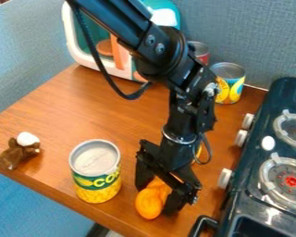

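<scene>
Two black fingers point(174, 202), one orange thing point(149, 203) between them!

Parted by about its width, they flank it near the worktop's point(54, 173) front edge, towards the stove point(240, 209) side, and they look closed on it. Rounded, smooth, lumpy: light, I'd say, perhaps hollow plastic or soft rubber, but weight and give are guesswork. A slick curve could roll out of a shallow pinch, so the sides of its thick middle look the best hold, kept low and level. Just beside, the corn can point(96, 173) stands upright; towards the left edge, a brown-and-white toy point(16, 152). Now the hard part: the gripper covers the orange thing's upper end, the wrist hides most of something yellow point(198, 151), a rear can point(200, 52) peeks past the arm, and the stove runs out of view.
</scene>
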Controlling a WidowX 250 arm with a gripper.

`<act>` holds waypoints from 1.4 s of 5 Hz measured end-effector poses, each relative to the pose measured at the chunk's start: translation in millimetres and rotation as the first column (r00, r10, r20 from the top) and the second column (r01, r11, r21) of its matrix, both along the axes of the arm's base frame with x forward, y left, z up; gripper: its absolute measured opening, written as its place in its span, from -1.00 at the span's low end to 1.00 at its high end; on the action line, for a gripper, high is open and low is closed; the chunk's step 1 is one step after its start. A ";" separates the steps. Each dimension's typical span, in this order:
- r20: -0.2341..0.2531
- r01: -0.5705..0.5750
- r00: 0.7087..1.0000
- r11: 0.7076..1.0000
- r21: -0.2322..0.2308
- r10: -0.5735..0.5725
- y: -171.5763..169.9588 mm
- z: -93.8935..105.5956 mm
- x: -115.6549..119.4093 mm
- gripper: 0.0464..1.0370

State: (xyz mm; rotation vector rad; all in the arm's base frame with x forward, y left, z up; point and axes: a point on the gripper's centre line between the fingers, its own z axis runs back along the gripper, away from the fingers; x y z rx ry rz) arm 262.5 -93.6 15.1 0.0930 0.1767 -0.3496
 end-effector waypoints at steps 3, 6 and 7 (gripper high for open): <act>0.036 -0.008 0.999 1.000 0.003 0.008 -4.8 0.5 7.9 0.60; 0.172 -0.082 0.981 0.996 -0.037 0.087 37.8 74.7 25.0 0.60; 0.134 -0.215 0.966 0.975 -0.053 0.220 86.8 77.0 41.8 0.60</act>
